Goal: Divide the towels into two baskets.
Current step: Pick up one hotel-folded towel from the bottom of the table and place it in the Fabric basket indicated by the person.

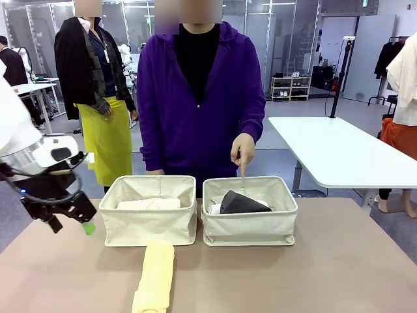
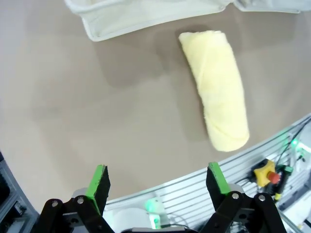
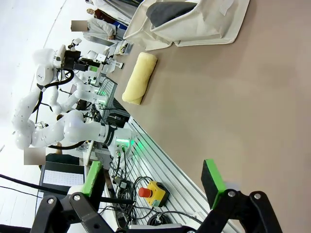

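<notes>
Two cream canvas baskets stand side by side mid-table. The left basket holds an off-white towel. In the right basket a dark grey towel lies over a white towel, which is mostly hidden. A yellow towel lies on the table in front of the left basket. My left gripper hangs open and empty left of the left basket, above the table. My right gripper is open and empty too, over the table's near edge, far from the right basket.
A person in a purple hoodie stands behind the baskets, one hand pointing a finger down over the right basket's rear rim. An emergency stop button and cables sit below the table's near edge. A white table stands at the back right.
</notes>
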You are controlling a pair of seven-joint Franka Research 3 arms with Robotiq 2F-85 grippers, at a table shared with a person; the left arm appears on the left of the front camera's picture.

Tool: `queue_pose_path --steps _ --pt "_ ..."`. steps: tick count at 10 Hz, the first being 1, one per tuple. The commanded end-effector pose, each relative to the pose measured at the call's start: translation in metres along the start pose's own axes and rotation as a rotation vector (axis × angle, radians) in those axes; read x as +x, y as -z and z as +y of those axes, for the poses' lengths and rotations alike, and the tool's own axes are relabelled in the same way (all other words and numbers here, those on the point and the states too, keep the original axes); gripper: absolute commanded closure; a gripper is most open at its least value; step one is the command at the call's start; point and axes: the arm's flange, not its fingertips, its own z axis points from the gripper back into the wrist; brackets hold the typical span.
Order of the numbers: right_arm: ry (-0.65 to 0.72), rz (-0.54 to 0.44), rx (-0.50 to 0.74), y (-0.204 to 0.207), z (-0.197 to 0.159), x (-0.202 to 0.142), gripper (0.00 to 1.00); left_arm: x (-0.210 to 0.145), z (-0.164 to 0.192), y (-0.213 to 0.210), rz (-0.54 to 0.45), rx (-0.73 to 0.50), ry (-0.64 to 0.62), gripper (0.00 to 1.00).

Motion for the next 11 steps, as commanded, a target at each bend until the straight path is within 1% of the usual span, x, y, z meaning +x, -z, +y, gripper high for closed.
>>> queue_pose_path --steps 1,2,3,5,6,7,8,10,11 --pt "-0.005 -0.012 0.011 -0.001 0.004 0.002 0.00 0.026 -0.037 0.008 0.100 0.031 -0.106 0.00" --pt "-0.005 -0.012 0.011 -0.001 0.004 0.002 0.00 0.029 -0.051 0.016 0.128 0.002 -0.128 0.00" --pt "-0.005 -0.012 0.011 -0.001 0.004 0.002 0.00 0.031 -0.063 0.025 0.154 0.009 -0.169 0.00" --pt "-0.005 -0.012 0.011 -0.001 0.004 0.002 0.00 0.035 -0.089 0.052 0.171 0.071 -0.246 0.00" --pt "-0.005 -0.012 0.011 -0.001 0.004 0.002 0.00 0.036 -0.098 0.068 0.172 0.102 -0.254 0.00" --pt "-0.005 -0.012 0.011 -0.001 0.004 0.002 0.00 0.036 -0.103 0.080 0.179 0.103 -0.280 0.00" --pt "-0.005 -0.012 0.011 -0.001 0.004 0.002 0.00 0.034 -0.111 0.091 0.173 0.111 -0.299 0.00" --pt "-0.005 -0.012 0.011 -0.001 0.004 0.002 0.00 0.031 -0.126 0.111 0.129 0.099 -0.318 0.00" --pt "-0.005 -0.012 0.011 -0.001 0.004 0.002 0.00 0.031 -0.128 0.122 0.109 0.111 -0.325 0.00"
